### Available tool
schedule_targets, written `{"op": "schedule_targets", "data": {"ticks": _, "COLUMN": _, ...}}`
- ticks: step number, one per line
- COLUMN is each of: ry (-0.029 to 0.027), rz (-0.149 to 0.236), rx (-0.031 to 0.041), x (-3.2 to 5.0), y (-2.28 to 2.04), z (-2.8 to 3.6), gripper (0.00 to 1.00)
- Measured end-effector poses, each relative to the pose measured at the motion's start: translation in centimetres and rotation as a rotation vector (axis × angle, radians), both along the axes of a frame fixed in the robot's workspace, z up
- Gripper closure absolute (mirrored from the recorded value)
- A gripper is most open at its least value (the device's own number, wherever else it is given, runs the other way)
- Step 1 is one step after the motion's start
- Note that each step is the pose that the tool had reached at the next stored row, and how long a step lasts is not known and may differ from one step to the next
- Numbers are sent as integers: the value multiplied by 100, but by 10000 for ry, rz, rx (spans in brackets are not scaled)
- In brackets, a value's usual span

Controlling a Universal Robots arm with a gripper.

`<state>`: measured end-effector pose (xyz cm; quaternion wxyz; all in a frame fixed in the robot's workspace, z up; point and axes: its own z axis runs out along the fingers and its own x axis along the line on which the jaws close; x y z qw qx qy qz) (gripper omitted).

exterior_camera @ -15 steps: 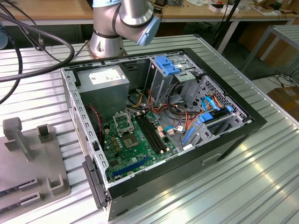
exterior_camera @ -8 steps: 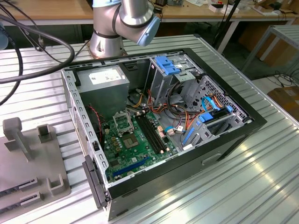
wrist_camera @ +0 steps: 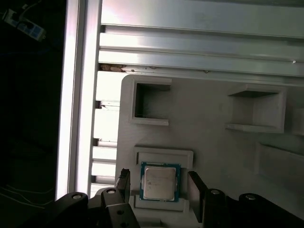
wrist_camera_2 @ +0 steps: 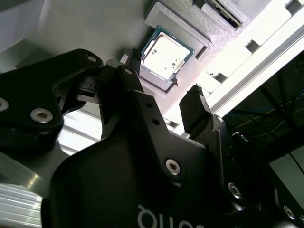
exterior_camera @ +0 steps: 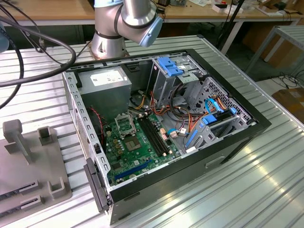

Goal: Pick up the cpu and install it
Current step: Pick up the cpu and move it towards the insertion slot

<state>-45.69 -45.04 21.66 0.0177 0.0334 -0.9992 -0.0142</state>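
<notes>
Open gripper (wrist_camera: 159,175) (wrist_camera_2: 162,81) in both wrist views, holding nothing. Black fingers (wrist_camera: 195,189) either side of cpu (wrist_camera: 160,183) (wrist_camera_2: 166,52), w/ a gap on each side; no contact visible. Cpu lying flat, silver top up, in shallow square pocket of grey fixture (wrist_camera: 213,142) (wrist_camera_2: 175,19), near fixture's edge. More pockets in same fixture further from gripper. Fixture resting on ribbed alu table (wrist_camera: 190,47), bright rails just beside it.

In exterior view: open pc case (exterior_camera: 247,126) lying on its side on table (exterior_camera: 213,190), w/ green mobo (exterior_camera: 137,147) inside. Silver socket (exterior_camera: 124,124) on mobo, just beside long black mem slots (exterior_camera: 154,135). Grey psu (exterior_camera: 107,83) at far end of case, arm base (exterior_camera: 109,38) behind it. Grey fixture (exterior_camera: 28,161) at exterior view's left, apart from case. Cpu not yet in socket
</notes>
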Motion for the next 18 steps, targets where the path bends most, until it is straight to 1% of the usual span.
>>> {"op": "schedule_targets", "data": {"ticks": 18, "ry": 0, "rz": 0, "rx": 0, "x": 0, "y": 0, "z": -63, "gripper": 40}}
